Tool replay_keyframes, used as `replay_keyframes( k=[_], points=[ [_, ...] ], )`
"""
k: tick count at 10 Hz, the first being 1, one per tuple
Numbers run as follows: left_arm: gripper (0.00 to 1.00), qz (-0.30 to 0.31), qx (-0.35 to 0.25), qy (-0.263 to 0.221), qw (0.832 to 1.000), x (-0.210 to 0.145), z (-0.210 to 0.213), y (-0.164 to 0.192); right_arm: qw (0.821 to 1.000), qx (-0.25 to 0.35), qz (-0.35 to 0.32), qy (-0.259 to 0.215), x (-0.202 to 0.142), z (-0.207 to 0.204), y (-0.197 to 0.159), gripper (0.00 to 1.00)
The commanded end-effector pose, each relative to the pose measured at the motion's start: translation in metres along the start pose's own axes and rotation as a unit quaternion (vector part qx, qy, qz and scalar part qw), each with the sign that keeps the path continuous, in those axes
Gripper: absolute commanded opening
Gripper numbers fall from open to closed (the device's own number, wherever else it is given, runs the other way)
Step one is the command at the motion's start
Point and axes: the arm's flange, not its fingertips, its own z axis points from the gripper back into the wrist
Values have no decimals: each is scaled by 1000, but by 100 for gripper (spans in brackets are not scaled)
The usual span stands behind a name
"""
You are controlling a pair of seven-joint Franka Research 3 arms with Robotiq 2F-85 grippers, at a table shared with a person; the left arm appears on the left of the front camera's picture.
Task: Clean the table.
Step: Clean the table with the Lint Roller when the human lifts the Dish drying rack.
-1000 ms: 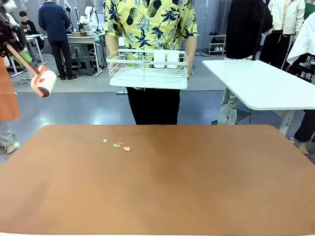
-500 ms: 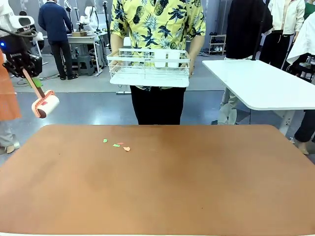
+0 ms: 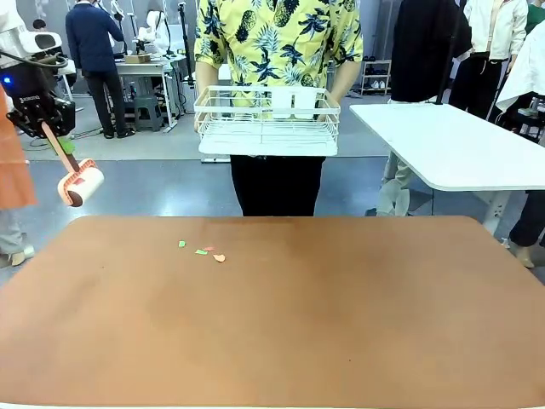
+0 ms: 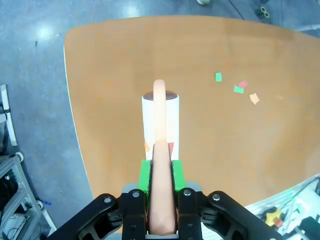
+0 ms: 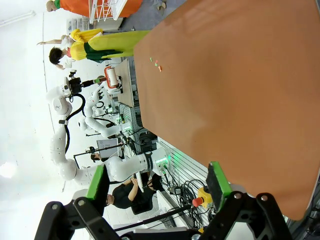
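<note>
**Upper left of the front view: lint roller held in the air off the tabletop's corner**

At the upper left of the front view you have the left gripper (image 3: 44,126), its jaws clamped on the peach handle of a lint roller (image 3: 81,185). The white roll hangs below the gripper, tilted down towards the lower right, in the air above and left of the far left corner of the table (image 3: 341,324). In the left wrist view the left gripper (image 4: 160,172) pinches the handle between its green pads, and the lint roller (image 4: 160,117) runs straight up the middle of the frame against the table (image 4: 110,65). Small orange and red bits cling to the lower part of the roll.

The reddish-brown tabletop fills the lower half of the front view. A few paper scraps (image 3: 203,250), green, red and orange, lie together on it left of centre, near the far edge, well apart from the roll. In the left wrist view the paper scraps (image 4: 239,89) sit at the upper right.

Beyond the far edge, top centre, a person (image 3: 277,34) holds a white wire basket (image 3: 268,123) in both hands.

In the right wrist view the right gripper (image 5: 157,182) stands at the bottom of the frame, its jaws wide apart with nothing between them, and the table (image 5: 240,75) spreads across the right side.
</note>
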Motion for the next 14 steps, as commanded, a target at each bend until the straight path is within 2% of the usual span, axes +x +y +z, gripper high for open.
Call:
replay_keyframes(
  k=[1,2,3,6,10,12,14],
  points=[
    [19,1,0,0,1000,0,0,0,1000,-1,1,-1,-1,1,2,100],
    [19,-35,-1,14,999,-3,-22,7,1000,-1,1,-1,-1,1,2,100],
    [19,-51,-24,6,998,-1,-39,12,1000,-1,1,-1,-1,1,2,100],
    [19,-42,-52,6,998,4,-80,22,1000,-1,1,-1,-1,1,2,100],
    [19,-48,-134,25,989,14,-136,27,1000,-1,1,-1,-1,1,2,100],
    [19,-32,-112,-23,993,14,-158,23,1000,-1,1,-1,-1,1,2,100],
    [19,-15,-119,-28,992,19,-171,28,1000,-1,1,-1,-1,1,2,100]
  ],
)
